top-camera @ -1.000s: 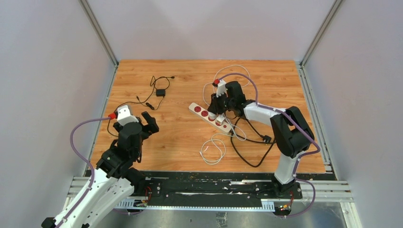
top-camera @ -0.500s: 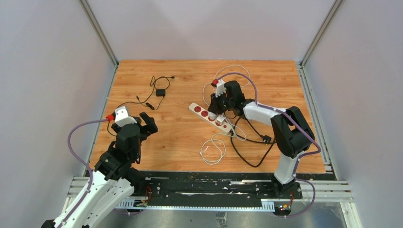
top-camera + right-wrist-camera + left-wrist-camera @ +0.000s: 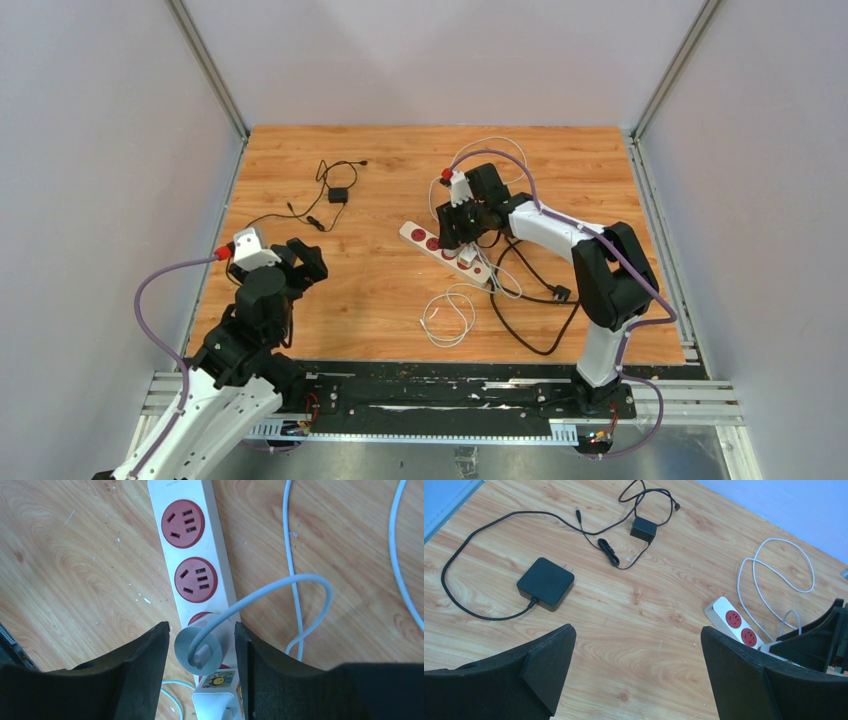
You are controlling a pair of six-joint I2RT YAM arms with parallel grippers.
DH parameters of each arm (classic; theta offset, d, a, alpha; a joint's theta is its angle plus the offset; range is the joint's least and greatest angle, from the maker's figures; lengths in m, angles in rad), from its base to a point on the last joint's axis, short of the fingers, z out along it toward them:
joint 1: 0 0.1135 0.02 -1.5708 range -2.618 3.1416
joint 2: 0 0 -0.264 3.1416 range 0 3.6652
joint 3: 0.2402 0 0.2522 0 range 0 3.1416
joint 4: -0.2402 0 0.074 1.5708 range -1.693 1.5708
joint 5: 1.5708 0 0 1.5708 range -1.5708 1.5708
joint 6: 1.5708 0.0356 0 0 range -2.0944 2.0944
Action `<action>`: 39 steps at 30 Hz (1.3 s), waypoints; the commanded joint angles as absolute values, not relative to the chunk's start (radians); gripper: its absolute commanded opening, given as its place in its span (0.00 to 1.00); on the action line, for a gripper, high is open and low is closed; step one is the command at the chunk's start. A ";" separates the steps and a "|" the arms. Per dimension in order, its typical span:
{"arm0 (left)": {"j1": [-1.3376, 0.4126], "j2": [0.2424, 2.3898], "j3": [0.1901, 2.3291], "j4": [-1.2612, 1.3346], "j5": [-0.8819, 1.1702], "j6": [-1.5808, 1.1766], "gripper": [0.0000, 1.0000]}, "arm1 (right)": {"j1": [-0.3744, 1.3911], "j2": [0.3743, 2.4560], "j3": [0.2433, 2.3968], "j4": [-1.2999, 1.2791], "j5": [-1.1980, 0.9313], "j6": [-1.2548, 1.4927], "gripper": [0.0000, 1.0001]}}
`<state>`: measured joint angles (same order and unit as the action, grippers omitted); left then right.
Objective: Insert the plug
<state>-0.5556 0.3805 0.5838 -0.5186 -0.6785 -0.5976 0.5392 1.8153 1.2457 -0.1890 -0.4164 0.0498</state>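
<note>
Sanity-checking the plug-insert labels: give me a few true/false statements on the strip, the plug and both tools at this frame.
1. The white plug stands on the third red socket of the power strip, between the fingers of the right tool. True.
2. The two red sockets beyond the plug both hold plugs. False: both are empty.
3. The left tool is shut on the black power adapter. False: the tool is open and holds nothing, and the adapter lies on the wooden table.
4. The cable leaving the white plug is pale grey. True.
</note>
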 commanded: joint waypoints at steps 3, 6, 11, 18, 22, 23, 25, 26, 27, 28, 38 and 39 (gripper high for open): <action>-0.551 0.357 0.608 -0.509 -0.706 -0.600 1.00 | 0.553 1.800 1.270 -0.273 -0.358 0.080 0.65; -0.551 0.354 0.608 -0.511 -0.709 -0.599 1.00 | 0.553 1.785 1.268 -0.262 -0.340 0.088 0.75; -0.551 0.357 0.609 -0.509 -0.711 -0.599 1.00 | 0.554 1.744 1.261 -0.265 -0.340 0.087 0.97; -0.551 0.401 0.630 -0.512 -0.702 -0.611 1.00 | 0.552 1.568 1.162 -0.287 -0.241 0.077 1.00; -0.550 0.509 0.672 -0.532 -0.699 -0.631 1.00 | 0.542 1.421 1.077 -0.300 -0.146 0.089 1.00; -0.551 0.555 0.690 -0.539 -0.690 -0.635 1.00 | 0.538 1.380 1.056 -0.300 -0.130 0.098 1.00; -0.546 0.664 0.743 -0.561 -0.665 -0.648 1.00 | 0.525 1.310 1.023 -0.299 -0.110 0.104 1.00; -0.536 0.725 0.770 -0.565 -0.633 -0.633 1.00 | 0.519 1.278 1.008 -0.299 -0.103 0.108 1.00; -0.509 0.791 0.798 -0.570 -0.584 -0.599 1.00 | 0.509 1.254 0.995 -0.298 -0.100 0.111 1.00; -0.464 0.862 0.829 -0.579 -0.524 -0.571 1.00 | 0.497 1.224 0.986 -0.298 -0.104 0.116 1.00; 0.054 1.446 1.006 -0.520 -0.062 -0.123 1.00 | 0.340 1.173 0.901 -0.284 -0.314 0.109 0.99; 0.068 1.484 1.033 -0.556 -0.082 -0.102 1.00 | 0.330 1.179 0.899 -0.283 -0.341 0.111 0.99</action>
